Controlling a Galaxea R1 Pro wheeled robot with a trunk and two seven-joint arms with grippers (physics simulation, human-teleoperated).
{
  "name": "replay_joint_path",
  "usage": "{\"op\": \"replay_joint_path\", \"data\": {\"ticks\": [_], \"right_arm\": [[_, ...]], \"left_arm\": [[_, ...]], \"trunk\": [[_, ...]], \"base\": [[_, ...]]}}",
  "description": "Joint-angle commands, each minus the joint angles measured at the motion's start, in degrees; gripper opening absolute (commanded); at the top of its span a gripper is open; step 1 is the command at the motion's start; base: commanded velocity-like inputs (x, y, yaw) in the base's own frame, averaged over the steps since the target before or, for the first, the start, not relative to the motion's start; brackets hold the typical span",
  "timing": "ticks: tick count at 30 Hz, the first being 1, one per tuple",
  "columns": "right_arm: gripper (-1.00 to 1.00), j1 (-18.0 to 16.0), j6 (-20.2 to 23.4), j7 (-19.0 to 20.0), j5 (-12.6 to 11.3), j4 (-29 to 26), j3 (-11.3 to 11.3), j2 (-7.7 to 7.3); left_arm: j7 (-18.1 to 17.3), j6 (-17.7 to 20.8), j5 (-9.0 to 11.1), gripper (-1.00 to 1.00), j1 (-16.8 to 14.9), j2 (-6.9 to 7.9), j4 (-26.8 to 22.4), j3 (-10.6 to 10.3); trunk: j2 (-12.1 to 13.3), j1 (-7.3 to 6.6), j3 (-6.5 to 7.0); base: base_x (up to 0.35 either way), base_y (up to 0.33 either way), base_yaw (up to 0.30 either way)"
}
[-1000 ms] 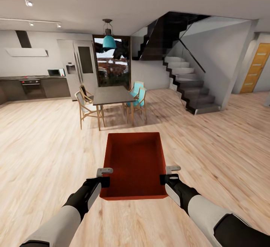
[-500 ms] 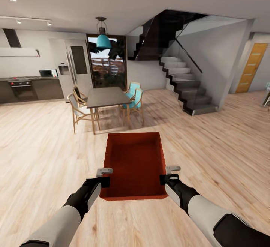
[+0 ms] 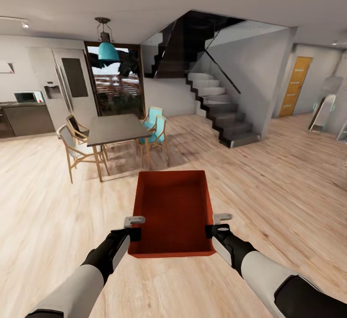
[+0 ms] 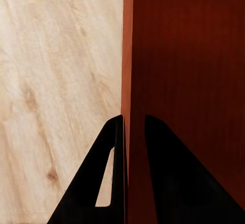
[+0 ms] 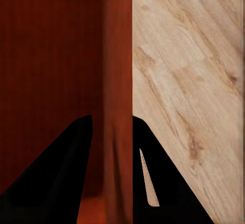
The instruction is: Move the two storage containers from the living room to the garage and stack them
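One storage container [image 3: 174, 212] hung between our two pincers over the wood floor [image 3: 270, 183]. The left pincer [image 3: 135, 228] and right pincer [image 3: 216, 225] each pinched a side wall. We judged level, equal grips best while turning toward the orange door [image 3: 294, 86]. Compared with a second earlier, the room had slid left; the container had not.

An open-plan home: dining table [image 3: 118, 130], staircase [image 3: 219, 110], kitchen fridge [image 3: 67, 84], plank floor [image 3: 289, 173].
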Motion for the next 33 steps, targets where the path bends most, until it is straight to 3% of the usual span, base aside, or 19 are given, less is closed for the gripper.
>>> {"op": "replay_joint_path", "data": {"ticks": [1, 9, 33], "right_arm": [[-1.0, -0.03, 0.42, -0.62, 0.02, 0.04, 0.76, -0.03], [-1.0, -0.03, 0.42, -0.62, 0.02, 0.04, 0.78, -0.08], [-1.0, -0.03, 0.42, -0.62, 0.02, 0.04, 0.79, -0.01]], "left_arm": [[0.93, 0.52, -1.52, -1.0, -0.08, 0.07, -0.28, 0.54], [0.93, 0.53, -1.52, -1.0, -0.08, 0.07, -0.28, 0.54], [0.93, 0.53, -1.52, -1.0, -0.08, 0.07, -0.28, 0.54]], "trunk": [[-0.13, 0.07, -0.13], [-0.13, 0.07, -0.13], [-0.13, 0.07, -0.13]], "base": [[0.323, 0.0, -0.11], [0.323, 0.0, -0.082], [0.323, 0.0, -0.239]]}}
